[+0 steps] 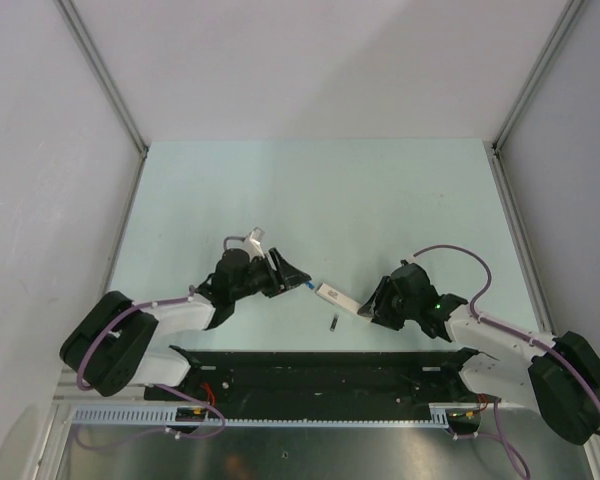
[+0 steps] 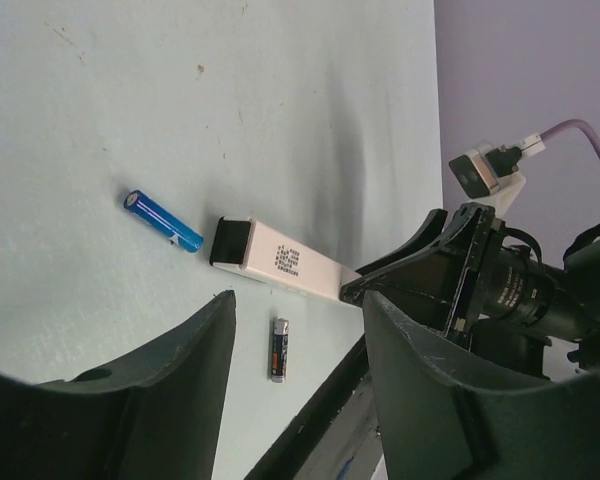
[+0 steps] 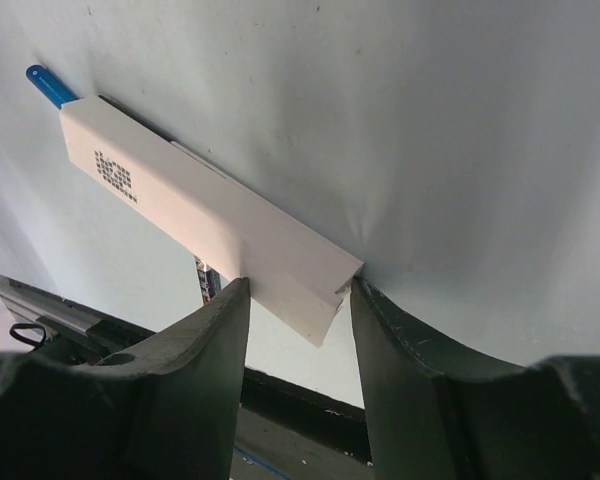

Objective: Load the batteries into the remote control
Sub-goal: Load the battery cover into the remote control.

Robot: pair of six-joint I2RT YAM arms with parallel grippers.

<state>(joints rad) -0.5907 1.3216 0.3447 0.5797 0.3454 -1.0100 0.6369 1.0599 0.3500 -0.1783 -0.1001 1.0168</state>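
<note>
Right gripper (image 3: 298,292) clamps remote control (image 3: 170,195) edges; blue battery (image 3: 50,85) beyond.

Two batteries (image 2: 163,221), one remote control (image 2: 280,262)

Black battery (image 3: 204,280) beside remote control (image 3: 205,215)

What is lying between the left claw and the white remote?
A blue battery lies between the left gripper and the near end of the remote control. The top view shows it best.
</note>
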